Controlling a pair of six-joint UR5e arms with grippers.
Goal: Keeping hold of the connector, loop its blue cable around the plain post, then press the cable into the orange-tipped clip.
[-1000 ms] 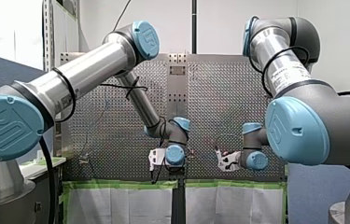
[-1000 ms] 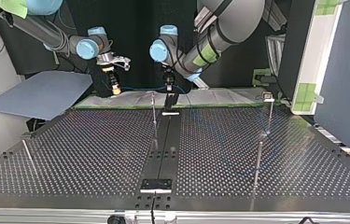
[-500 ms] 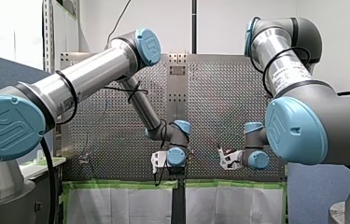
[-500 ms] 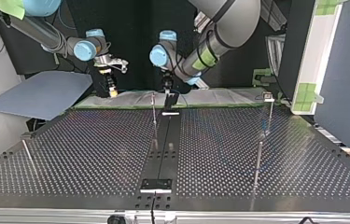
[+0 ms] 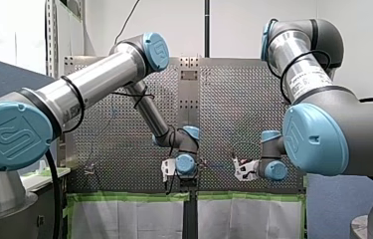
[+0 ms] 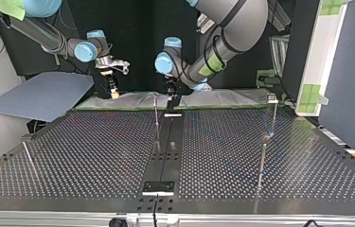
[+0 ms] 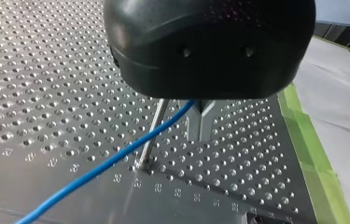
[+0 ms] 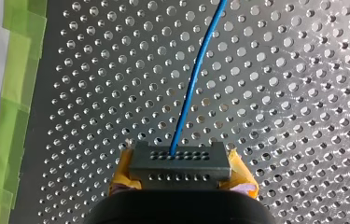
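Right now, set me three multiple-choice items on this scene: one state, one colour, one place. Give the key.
1. My right gripper is: A) open; B) shut on the grey connector; C) shut on nothing.
2. The tape along the perforated table's edge is: A) green; B) red; C) white.
3. The plain post stands: A) between my right gripper's pads; B) close by the blue cable, beside my left gripper; C) on the tape.

Key: 1 B, the right wrist view shows the yellow pads clamping the connector. 2 A, the strip is bright green. 3 B, the left wrist view shows the cable crossing the post next to the gripper.
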